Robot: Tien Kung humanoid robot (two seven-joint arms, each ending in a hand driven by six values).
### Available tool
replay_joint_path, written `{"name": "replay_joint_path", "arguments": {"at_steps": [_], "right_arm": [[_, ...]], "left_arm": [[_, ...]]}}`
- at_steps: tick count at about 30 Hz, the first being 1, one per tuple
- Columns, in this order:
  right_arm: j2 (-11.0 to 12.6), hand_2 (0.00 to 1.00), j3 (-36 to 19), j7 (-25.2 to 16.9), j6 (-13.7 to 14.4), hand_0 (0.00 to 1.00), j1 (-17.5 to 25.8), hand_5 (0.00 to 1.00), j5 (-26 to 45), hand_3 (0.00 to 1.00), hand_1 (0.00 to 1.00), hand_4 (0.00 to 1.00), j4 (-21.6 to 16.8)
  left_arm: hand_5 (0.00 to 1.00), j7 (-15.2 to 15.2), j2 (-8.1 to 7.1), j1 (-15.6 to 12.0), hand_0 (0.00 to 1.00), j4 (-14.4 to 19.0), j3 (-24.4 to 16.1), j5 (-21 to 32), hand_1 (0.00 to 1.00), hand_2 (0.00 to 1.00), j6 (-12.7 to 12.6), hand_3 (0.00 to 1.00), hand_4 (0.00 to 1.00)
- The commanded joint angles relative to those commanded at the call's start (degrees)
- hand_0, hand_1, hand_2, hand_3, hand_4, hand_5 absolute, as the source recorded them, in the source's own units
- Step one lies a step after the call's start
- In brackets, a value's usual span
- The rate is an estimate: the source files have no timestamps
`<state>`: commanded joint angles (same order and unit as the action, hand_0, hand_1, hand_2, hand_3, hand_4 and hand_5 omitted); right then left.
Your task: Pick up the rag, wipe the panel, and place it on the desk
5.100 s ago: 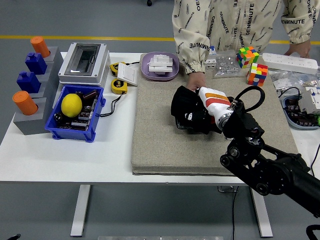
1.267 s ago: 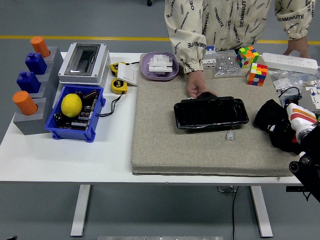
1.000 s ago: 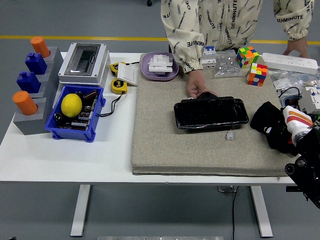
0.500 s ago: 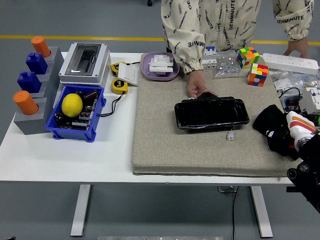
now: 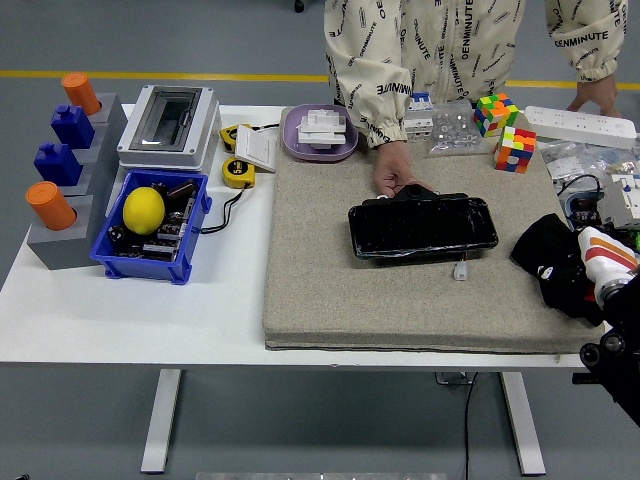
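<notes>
Rag (image 5: 553,262) bunched against right hand's fingers (image 5: 590,285)

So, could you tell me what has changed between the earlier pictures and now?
The right hand carried the black rag off the panel to the mat's right edge, where it still grips it. The person's hand stays on the panel's far edge, and the panel has not moved.

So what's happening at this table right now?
The robot's right hand holds a black rag at the right edge of the beige mat, off to the side of the black panel lying in the mat's middle. A person across the table rests one hand on the panel's far edge. The robot's left arm is out of sight.
</notes>
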<state>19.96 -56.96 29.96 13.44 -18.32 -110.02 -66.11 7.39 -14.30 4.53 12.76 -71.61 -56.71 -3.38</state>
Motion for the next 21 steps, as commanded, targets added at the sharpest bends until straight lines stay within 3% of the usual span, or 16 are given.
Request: {"name": "replay_joint_path", "arguments": {"at_steps": [4,5,10,11,16,17,21], "right_arm": [[-0.13,0.515,-0.41,-0.50,-0.96,0.358,0.04,0.208,0.86,0.535,0.452,0.850,0.08],[-0.10,0.525,-0.47,-0.61,-1.21,0.375,0.03,0.287,1.05,0.539,0.461,0.834,0.06],[0.22,0.525,-1.04,-1.22,-3.45,0.375,-0.02,0.287,1.37,0.539,0.461,0.834,-0.45],[0.29,0.579,-1.11,-1.32,-3.96,0.479,-0.05,0.461,1.39,0.552,0.499,0.998,-0.59],[0.58,0.579,-1.37,-1.73,-5.21,0.479,-0.23,0.461,1.21,0.552,0.499,0.998,-1.14],[0.64,0.647,-1.40,-1.84,-5.33,0.541,-0.27,0.493,1.15,0.587,0.548,0.998,-1.24],[1.01,0.647,-1.21,-2.15,-5.73,0.541,-0.43,0.493,1.15,0.587,0.548,0.998,-1.40]], "left_arm": [[0.439,0.00,-0.07,-0.01,0.653,-0.03,-0.04,-0.03,0.661,0.695,-0.01,0.580,0.675],[0.438,0.00,-0.08,-0.05,0.652,-0.06,-0.07,-0.04,0.662,0.695,-0.03,0.581,0.676],[0.438,0.01,-0.08,-0.14,0.652,-0.13,-0.06,0.00,0.662,0.695,-0.05,0.581,0.676],[0.439,0.01,-0.06,-0.11,0.652,-0.12,-0.04,0.03,0.661,0.695,-0.04,0.581,0.677],[0.439,0.00,-0.07,-0.02,0.652,-0.05,0.02,0.03,0.661,0.695,-0.02,0.581,0.677],[0.439,0.00,-0.08,-0.04,0.652,-0.05,0.02,0.02,0.662,0.695,-0.02,0.582,0.677],[0.439,0.01,-0.10,-0.18,0.652,-0.09,0.02,0.02,0.662,0.695,-0.03,0.582,0.677]]}}
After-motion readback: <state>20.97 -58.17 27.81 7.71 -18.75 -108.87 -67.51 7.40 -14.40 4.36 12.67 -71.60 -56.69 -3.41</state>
